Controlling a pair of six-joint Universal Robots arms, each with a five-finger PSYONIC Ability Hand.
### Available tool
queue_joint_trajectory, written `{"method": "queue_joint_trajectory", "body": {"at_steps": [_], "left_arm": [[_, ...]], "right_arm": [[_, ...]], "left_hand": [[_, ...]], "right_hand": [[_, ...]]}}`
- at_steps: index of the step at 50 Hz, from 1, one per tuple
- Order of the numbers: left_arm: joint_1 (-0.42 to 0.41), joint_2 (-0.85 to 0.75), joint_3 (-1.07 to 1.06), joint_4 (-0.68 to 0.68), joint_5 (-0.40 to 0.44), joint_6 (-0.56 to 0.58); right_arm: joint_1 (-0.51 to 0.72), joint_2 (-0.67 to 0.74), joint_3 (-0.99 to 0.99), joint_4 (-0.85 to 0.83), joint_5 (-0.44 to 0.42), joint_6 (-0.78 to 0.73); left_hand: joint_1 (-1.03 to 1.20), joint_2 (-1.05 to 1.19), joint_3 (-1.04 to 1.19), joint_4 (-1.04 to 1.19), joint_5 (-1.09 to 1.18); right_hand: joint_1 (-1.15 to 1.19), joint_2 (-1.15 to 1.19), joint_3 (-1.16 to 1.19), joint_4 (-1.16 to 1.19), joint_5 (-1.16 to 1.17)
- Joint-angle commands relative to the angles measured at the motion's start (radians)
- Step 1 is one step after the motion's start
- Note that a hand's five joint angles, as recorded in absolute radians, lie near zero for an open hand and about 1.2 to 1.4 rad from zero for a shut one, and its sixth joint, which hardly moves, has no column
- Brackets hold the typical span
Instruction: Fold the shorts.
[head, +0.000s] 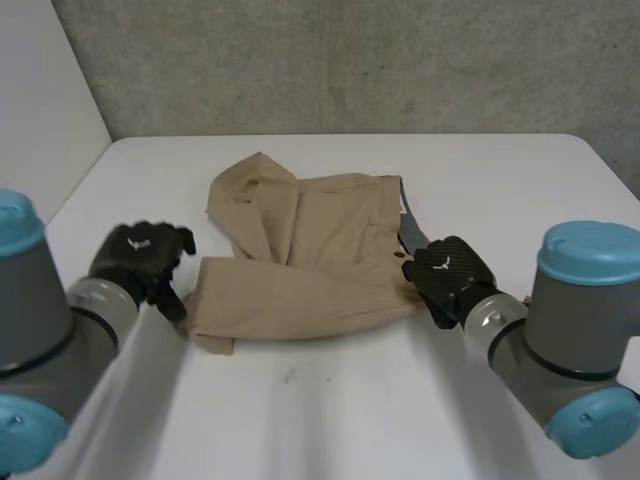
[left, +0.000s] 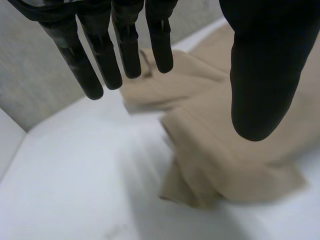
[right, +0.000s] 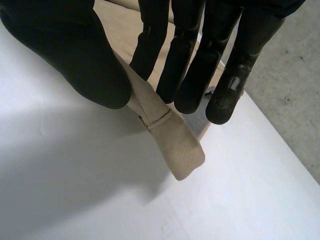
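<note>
Tan shorts (head: 310, 250) lie partly folded in the middle of the white table, the near part doubled over. My left hand (head: 140, 255) hovers just left of the shorts' near left end, open, fingers (left: 125, 50) and thumb spread above the cloth (left: 220, 150) with nothing between them. My right hand (head: 450, 275) is at the shorts' right edge near the waistband. There it is shut on the cloth, pinching a tan corner (right: 170, 135) between thumb and fingers (right: 190, 75).
The white table (head: 330, 420) stretches out bare in front of the shorts and to both sides. A grey concrete wall (head: 350, 60) runs behind the table's far edge, with a white panel (head: 40, 100) at the far left.
</note>
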Motion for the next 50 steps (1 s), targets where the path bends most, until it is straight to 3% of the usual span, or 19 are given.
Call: {"method": "queue_joint_trajectory", "body": {"at_steps": [1,6,18,27,30,33,34,39,45,50], "left_arm": [[0.110,-0.028,0.006,0.041,0.243,-0.010],[0.153,-0.153,0.018,0.038,0.341,-0.011],[0.154,-0.267,0.031,0.083,0.410,0.000],[0.142,-0.292,0.038,0.147,0.407,0.006],[0.142,-0.299,0.045,0.161,0.407,0.006],[0.142,-0.296,0.046,0.162,0.404,0.004],[0.140,-0.295,0.046,0.161,0.403,0.003],[0.139,-0.237,0.045,0.143,0.398,-0.011],[0.134,-0.027,0.025,0.028,0.392,-0.026],[0.136,0.153,0.026,-0.051,0.396,-0.052]], "right_arm": [[-0.035,-0.014,0.037,-0.023,-0.024,0.045],[-0.043,-0.014,0.037,-0.026,-0.025,0.100],[-0.049,-0.010,0.032,-0.037,-0.025,0.133],[-0.044,-0.008,0.037,-0.036,-0.027,0.133],[-0.043,-0.008,0.037,-0.036,-0.027,0.133],[-0.043,-0.008,0.037,-0.036,-0.025,0.131],[-0.044,-0.008,0.037,-0.036,-0.024,0.131],[-0.046,-0.013,0.035,-0.034,-0.022,0.126],[-0.040,-0.034,0.003,-0.017,-0.014,0.114],[-0.041,-0.175,-0.051,0.036,-0.017,0.082]], "left_hand": [[0.212,0.211,0.209,0.216,0.213],[0.321,0.320,0.318,0.325,0.321],[0.318,0.317,0.315,0.322,0.319],[0.368,0.367,0.365,0.372,0.368],[0.555,0.554,0.552,0.559,0.555],[0.941,0.941,0.939,0.946,0.942],[0.943,0.942,0.940,0.947,0.944],[0.943,0.942,0.940,0.947,0.944],[0.943,0.942,0.940,0.947,0.944],[0.943,0.942,0.940,0.947,0.944]], "right_hand": [[0.424,0.215,0.207,0.207,0.234],[0.424,0.215,0.207,0.207,0.234],[0.424,0.215,0.207,0.207,0.234],[0.424,0.215,0.207,0.207,0.234],[0.424,0.215,0.207,0.207,0.234],[0.424,0.215,0.207,0.207,0.234],[0.424,0.215,0.207,0.207,0.234],[0.424,0.215,0.207,0.207,0.234],[0.424,0.215,0.207,0.207,0.234],[0.424,0.215,0.207,0.207,0.234]]}}
